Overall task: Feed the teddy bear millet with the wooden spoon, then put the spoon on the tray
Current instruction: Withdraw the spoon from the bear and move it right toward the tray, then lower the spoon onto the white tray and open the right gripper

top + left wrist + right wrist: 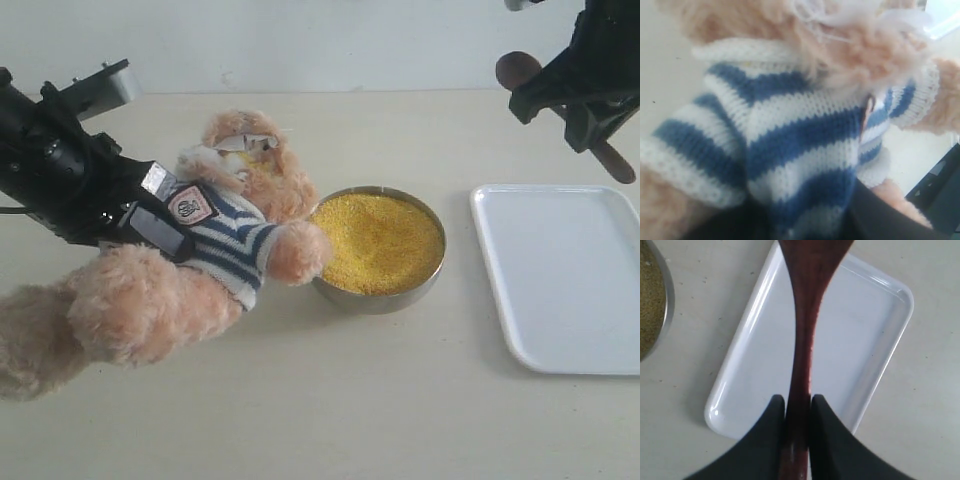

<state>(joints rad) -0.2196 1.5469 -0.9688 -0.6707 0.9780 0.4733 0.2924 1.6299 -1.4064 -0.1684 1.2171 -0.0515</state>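
Observation:
My left gripper (160, 215) is shut on the teddy bear (215, 235), gripping its striped shirt (790, 135) and holding it tilted beside the steel bowl (378, 298) heaped with yellow millet (380, 240). Some white material clings to the bear's face. High at the right, my right gripper (580, 95) is shut on the wooden spoon (807, 315); its round bowl (517, 70) sticks out toward the left and its handle end toward the right. The spoon hangs above the white tray (560, 270), which lies flat under it in the right wrist view (755, 370).
The pale table (330, 410) carries the bowl in the middle and the tray at the right edge. The bear's legs (90, 320) stretch toward the near left. A pale wall closes the far side.

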